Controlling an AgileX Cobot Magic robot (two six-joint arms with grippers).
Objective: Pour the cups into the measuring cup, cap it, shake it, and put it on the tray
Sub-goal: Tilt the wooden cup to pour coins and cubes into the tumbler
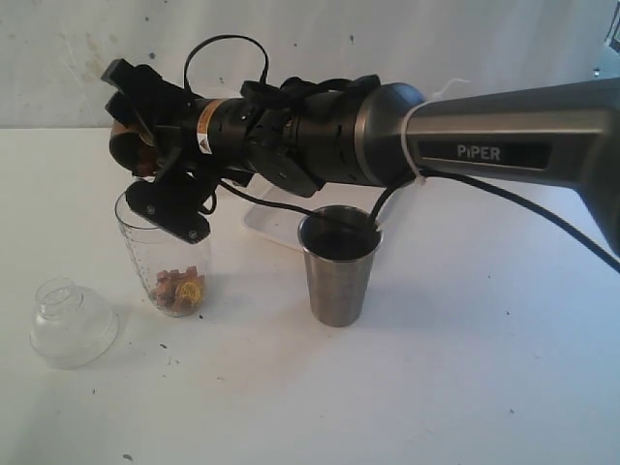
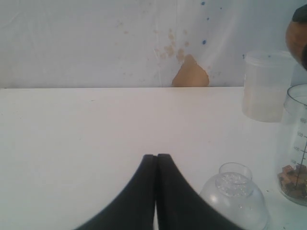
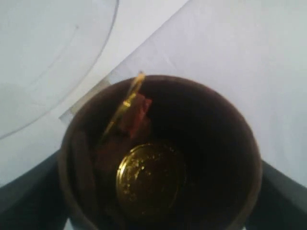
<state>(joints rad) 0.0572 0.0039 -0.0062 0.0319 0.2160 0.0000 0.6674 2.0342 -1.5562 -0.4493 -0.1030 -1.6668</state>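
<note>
Exterior view, left to right: the cap (image 1: 73, 323) lay loose. The measuring cup (image 1: 165, 262) stood upright with a few pieces at its bottom. Above it my right gripper (image 1: 136, 136) clamped the tilted wooden cup (image 1: 120, 147). The tray (image 1: 263, 221) sat behind, mostly hidden, and the tumbler (image 1: 339, 266) stood upright, unpoured as I judged. Capping, shaking and traying were left. Only the right wrist view showed pieces inside the wooden cup. Only the left wrist view showed my left gripper (image 2: 156, 191), pressed together on nothing, and a frosted cup (image 2: 266, 86).
</note>
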